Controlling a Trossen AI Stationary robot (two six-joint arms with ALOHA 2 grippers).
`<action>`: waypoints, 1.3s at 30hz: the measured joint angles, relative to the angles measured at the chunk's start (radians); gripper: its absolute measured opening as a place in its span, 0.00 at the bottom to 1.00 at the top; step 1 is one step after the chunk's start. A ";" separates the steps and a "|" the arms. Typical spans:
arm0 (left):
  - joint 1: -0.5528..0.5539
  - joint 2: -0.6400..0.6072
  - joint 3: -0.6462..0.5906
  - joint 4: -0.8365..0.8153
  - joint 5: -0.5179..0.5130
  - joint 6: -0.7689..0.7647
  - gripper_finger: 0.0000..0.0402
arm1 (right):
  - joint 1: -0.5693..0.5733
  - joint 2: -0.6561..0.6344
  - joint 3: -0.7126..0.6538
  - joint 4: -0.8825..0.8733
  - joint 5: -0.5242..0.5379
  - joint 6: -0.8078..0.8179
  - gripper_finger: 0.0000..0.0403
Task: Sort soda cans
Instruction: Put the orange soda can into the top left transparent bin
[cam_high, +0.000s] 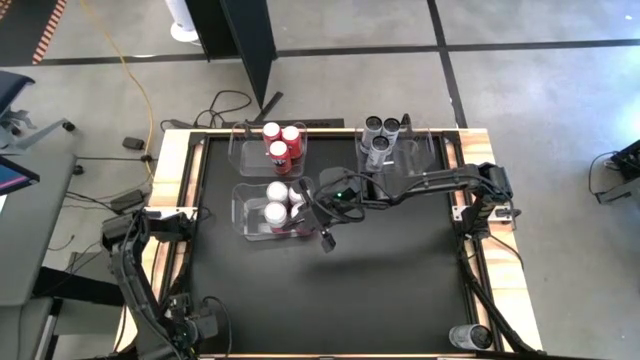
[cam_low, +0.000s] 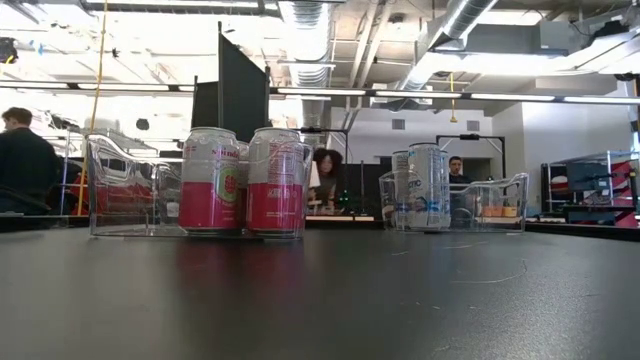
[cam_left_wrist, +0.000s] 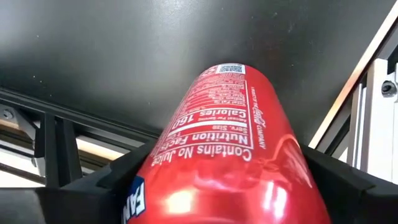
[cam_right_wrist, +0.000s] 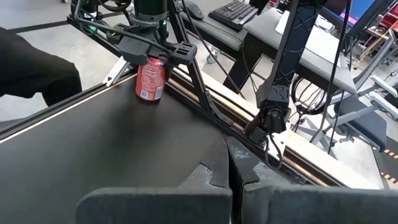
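Left gripper: at the table's near-left corner, about 7 o'clock in the high view, clamped on a red can with a finger on each side.
Red can writing: "Nutrition Facts", "Calories 160", "Contains No Juice"; a blue patch with white letters "FAN" at the can's edge; a small square code at the far end.
Right gripper: over the table's middle, just at 3 o'clock of the pink-can bin, fingers pressed together with nothing between them.
Red cans in bin: 3 upright in the clear bin at 11 o'clock.
Pink-and-white cans: upright in a second clear bin just nearer than the red one; I count 4 tops from above, though the arm covers part; the print cannot be read.
Grey cans: 3 upright in the clear bin at 1 o'clock, partly under the right arm.
Loose can: 1 grey can lying at the near-right corner, 5 o'clock.
Surroundings: black table top, wooden edging, cables on the floor; people at desks in the room behind.
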 joint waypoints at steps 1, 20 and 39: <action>0.000 0.000 0.000 0.000 0.000 0.003 0.77 | 0.002 0.000 0.000 0.000 0.001 0.001 0.00; 0.164 -0.202 -0.002 -0.160 -0.065 0.144 0.77 | 0.006 -0.014 0.000 -0.053 0.110 0.000 0.00; 1.040 -0.673 0.105 -0.335 -0.486 0.684 0.77 | -0.005 -0.178 0.000 -0.406 0.163 -0.071 0.00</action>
